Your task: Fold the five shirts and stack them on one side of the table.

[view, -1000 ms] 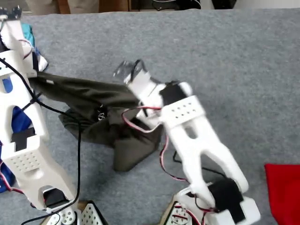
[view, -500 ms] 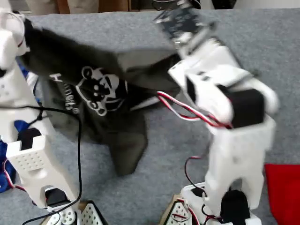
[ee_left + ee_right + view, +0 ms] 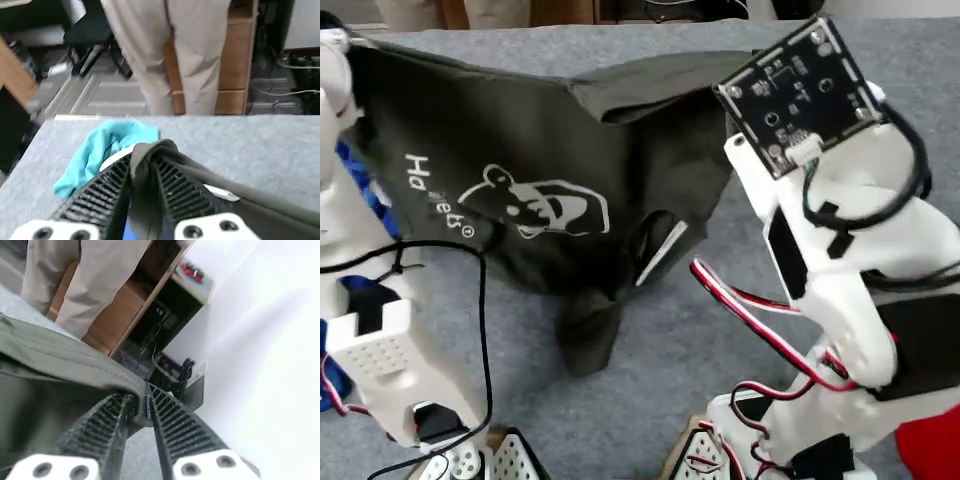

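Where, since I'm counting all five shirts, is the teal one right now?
In the left wrist view the teal shirt lies bunched on the grey table near its far edge, just beyond the left gripper, which is shut on the dark green shirt.

A grey-covered table is pictured from above. A red cloth is seen at lower right, a blue cloth at the left edge, and a dark olive shirt is trailed onto it at lower centre. A teal cloth is bunched near the table's edge.

Matt cloth shirt over rough, felt-like table.
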{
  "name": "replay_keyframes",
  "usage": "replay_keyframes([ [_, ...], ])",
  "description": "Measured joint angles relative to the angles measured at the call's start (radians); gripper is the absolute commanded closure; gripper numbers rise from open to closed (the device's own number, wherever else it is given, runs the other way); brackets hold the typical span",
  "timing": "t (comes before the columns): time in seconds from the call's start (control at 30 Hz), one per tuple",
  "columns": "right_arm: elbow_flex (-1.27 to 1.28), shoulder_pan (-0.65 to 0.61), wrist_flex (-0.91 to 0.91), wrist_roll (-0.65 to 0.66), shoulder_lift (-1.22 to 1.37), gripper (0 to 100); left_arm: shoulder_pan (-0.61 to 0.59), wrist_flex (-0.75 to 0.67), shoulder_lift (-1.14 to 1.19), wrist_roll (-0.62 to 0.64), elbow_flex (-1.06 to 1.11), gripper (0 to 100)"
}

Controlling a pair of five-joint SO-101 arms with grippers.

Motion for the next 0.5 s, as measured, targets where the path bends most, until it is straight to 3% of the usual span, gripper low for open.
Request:
replay_keyframes([
  [0.13, -0.120, 0.009, 0.000, 0.000, 0.029, 99.4, -0.034, 0.000, -0.003, 0.018, 0.020, 98],
  [0.5, -0.336, 0.140, -0.075, 0.003, 0.052, 99.4, -0.054, 0.000, -0.229, 0.278, 0.029, 98],
])
